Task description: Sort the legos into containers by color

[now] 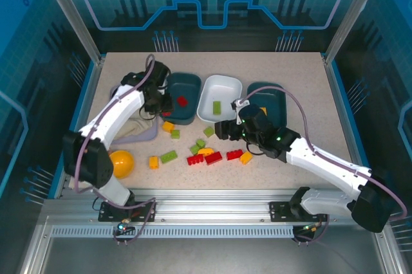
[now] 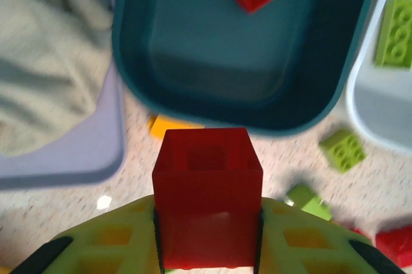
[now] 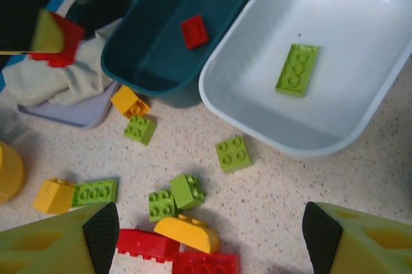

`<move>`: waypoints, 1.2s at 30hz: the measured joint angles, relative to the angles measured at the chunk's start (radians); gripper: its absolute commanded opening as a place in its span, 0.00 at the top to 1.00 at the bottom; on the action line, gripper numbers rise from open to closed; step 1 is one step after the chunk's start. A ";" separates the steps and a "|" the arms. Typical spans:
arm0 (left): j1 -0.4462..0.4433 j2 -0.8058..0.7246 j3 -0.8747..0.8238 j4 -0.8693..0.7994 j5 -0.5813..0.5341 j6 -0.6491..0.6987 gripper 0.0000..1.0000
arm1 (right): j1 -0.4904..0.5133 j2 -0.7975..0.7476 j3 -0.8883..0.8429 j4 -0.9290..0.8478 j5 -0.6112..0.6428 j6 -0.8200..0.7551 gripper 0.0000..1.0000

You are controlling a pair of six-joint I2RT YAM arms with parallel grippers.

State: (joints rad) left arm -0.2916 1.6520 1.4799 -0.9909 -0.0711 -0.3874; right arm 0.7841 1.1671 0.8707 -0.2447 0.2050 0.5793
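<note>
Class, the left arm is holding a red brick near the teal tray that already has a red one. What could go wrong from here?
1. In the left wrist view the red brick in the left jaws sits short of the near rim of the teal tray; released now, it would probably hit the table or clip the rim.
2. The right jaws stand open high by the white tray's near edge; a yellow curved brick lies against red bricks, and a grab there may lift two colours.
</note>
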 measured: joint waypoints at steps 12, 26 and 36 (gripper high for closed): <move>0.008 0.470 0.248 -0.018 -0.043 -0.007 0.63 | -0.034 0.044 0.042 -0.061 -0.003 0.038 0.22; -0.019 0.330 0.258 0.018 0.015 -0.039 0.20 | -0.042 0.047 0.040 -0.468 0.095 0.274 0.23; -0.174 -0.337 -0.255 0.348 0.230 -0.192 0.15 | -0.160 0.020 -0.125 -0.440 0.068 0.666 0.20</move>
State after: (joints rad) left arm -0.4660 1.3148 1.2247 -0.6434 0.1589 -0.5797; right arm 0.6239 1.1873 0.7456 -0.6849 0.2729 1.2449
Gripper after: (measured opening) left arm 0.848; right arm 0.802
